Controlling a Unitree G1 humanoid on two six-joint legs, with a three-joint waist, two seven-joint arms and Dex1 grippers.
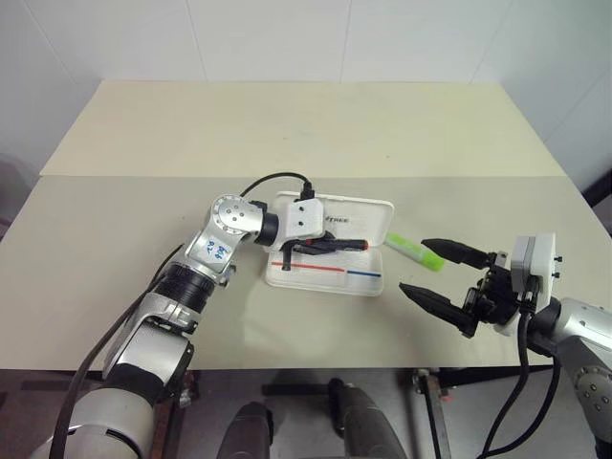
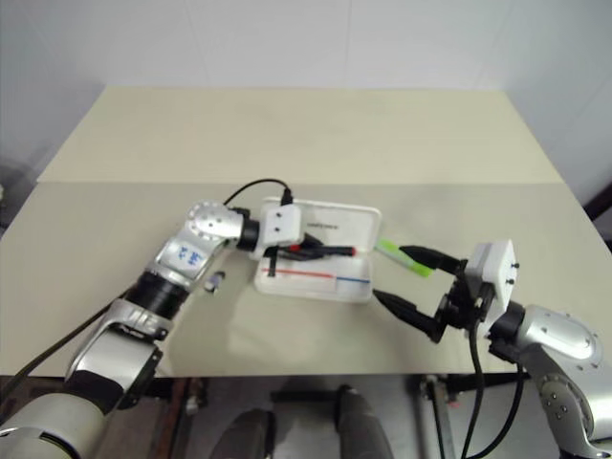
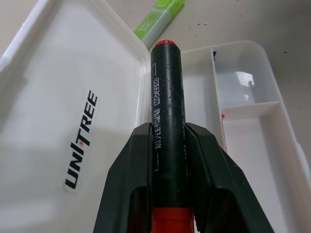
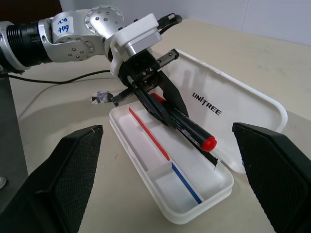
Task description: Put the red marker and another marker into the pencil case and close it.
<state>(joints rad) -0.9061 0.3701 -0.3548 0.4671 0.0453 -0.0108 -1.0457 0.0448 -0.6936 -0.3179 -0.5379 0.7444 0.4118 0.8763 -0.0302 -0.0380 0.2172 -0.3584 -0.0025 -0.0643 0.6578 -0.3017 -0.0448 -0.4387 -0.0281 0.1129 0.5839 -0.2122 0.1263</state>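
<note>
Left pincer (image 4: 163, 109) is clamped on the red marker (image 4: 192, 132), held just above the open pencil case (image 1: 330, 277). "UNITREE" is printed on its lid. Right of the case, the green marker (image 1: 414, 251) lies on the tabletop (image 1: 143, 220); beyond it the right pincer (image 1: 435, 273) is spread apart, empty.

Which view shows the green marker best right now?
The left eye view: the green marker lies whole on the table beside the open pencil case. Right eye shows it too; left wrist view catches one end.
</note>
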